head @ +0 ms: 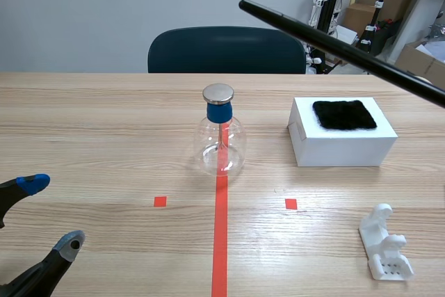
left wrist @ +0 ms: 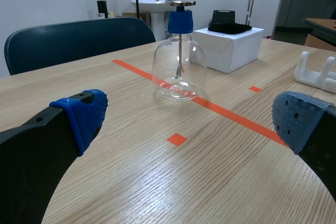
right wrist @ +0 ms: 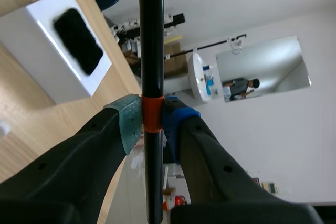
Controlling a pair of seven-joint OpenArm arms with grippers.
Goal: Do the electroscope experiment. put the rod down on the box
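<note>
The right gripper [right wrist: 152, 121] pinches the rod [head: 334, 43] slanted high above the box [head: 342, 145], so level it, lower it gently onto the box's top, then let go; the left gripper [left wrist: 189, 119] sits spread, well off the box.

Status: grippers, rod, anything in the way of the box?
Right gripper shut on rod, held aloft. Left gripper open, empty. Box carries black cloth; flask stands apart beside it.

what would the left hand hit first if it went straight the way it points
Probably the clear glass flask with blue stopper and metal disc, ahead of the open left hand; depth is unclear.
</note>
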